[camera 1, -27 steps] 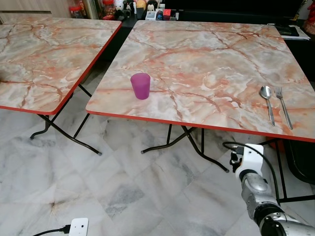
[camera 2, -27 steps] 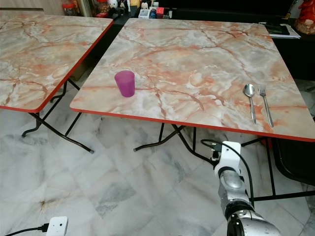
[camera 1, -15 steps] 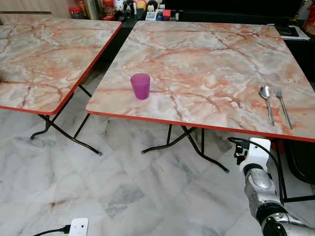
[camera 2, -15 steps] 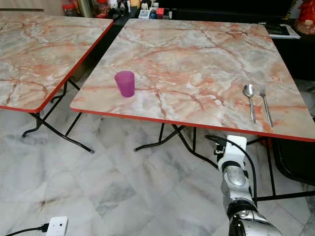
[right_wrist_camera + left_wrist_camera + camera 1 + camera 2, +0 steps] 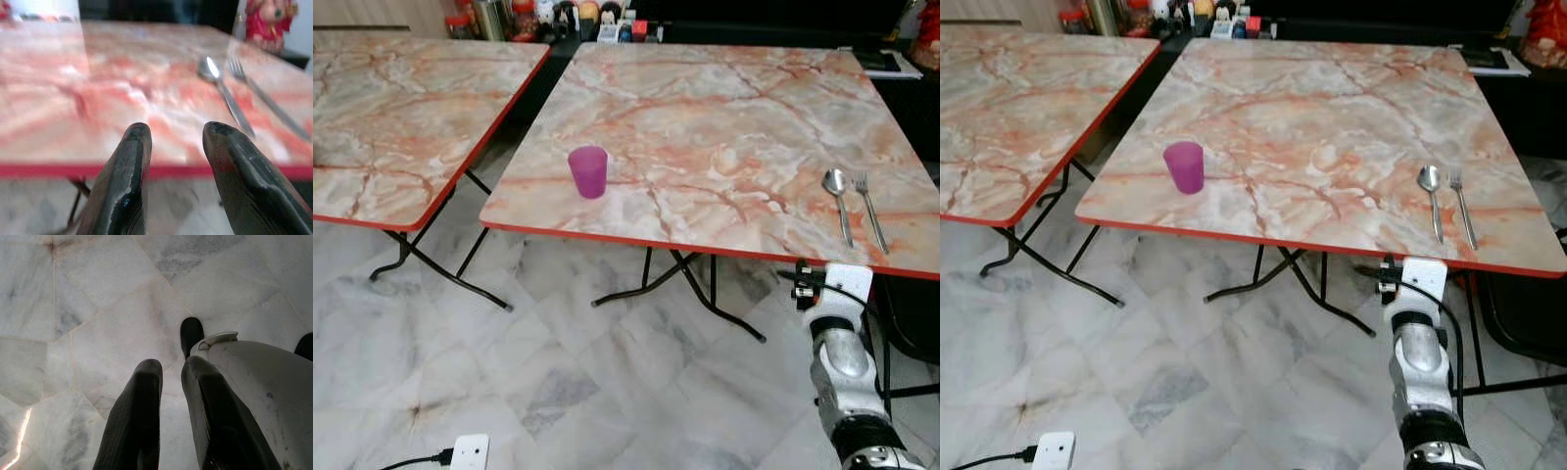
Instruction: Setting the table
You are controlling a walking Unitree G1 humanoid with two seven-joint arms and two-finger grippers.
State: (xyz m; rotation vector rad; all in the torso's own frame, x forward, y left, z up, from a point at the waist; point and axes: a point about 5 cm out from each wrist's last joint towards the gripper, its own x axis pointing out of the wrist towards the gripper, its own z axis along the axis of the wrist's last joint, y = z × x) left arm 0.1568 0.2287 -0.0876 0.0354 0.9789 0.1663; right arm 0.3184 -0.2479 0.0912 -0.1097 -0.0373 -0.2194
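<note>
A marble-patterned table [image 5: 724, 127] with a red edge is seen ahead, and on it a purple cup [image 5: 588, 171] stands upright near the front left corner, well apart from a spoon [image 5: 839, 199] and a fork [image 5: 868, 207] that lie side by side, just apart, near the front right edge. The right gripper [image 5: 176, 176] is held just above and in front of the table edge, pointed toward the cutlery, with its two fingers [image 5: 128, 181] parted by a moderate gap and nothing held between them. The left gripper [image 5: 168, 421] hangs idle, pointed at the tiled floor [image 5: 98, 308], its fingers nearly closed on nothing. The step in hand is judged to be the approach to the cutlery for a pick-up. For the next move, the right gripper would need to be carried forward over the spoon, the nearer of the two, then lowered so that the thin handle can be pinched without the fork being disturbed.
</note>
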